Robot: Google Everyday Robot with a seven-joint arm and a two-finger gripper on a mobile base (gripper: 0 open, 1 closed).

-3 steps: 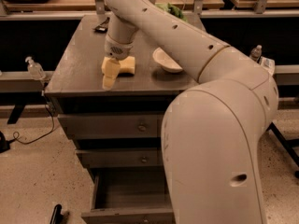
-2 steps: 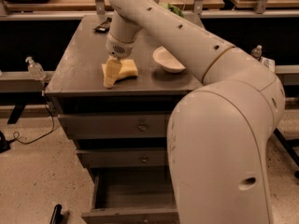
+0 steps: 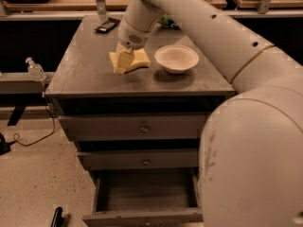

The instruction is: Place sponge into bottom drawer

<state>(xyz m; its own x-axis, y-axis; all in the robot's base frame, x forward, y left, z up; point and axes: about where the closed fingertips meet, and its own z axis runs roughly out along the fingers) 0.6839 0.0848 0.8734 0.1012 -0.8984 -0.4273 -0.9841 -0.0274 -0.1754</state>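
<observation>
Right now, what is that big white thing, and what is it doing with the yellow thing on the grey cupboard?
The big white thing is a robot arm. There is just one picture, looking down at the front of the cupboard, with the arm's bulky part close to the camera. At the arm's tip is its gripper, the part that grabs. It is holding the sponge, the yellow thing, just above the cupboard top. Beside the sponge sits a white bowl, and a flat dark object lies near the back edge. Below, the bottom drawer is pulled open, and the two upper drawers are shut. The sponge is meant to go into that open drawer.
</observation>
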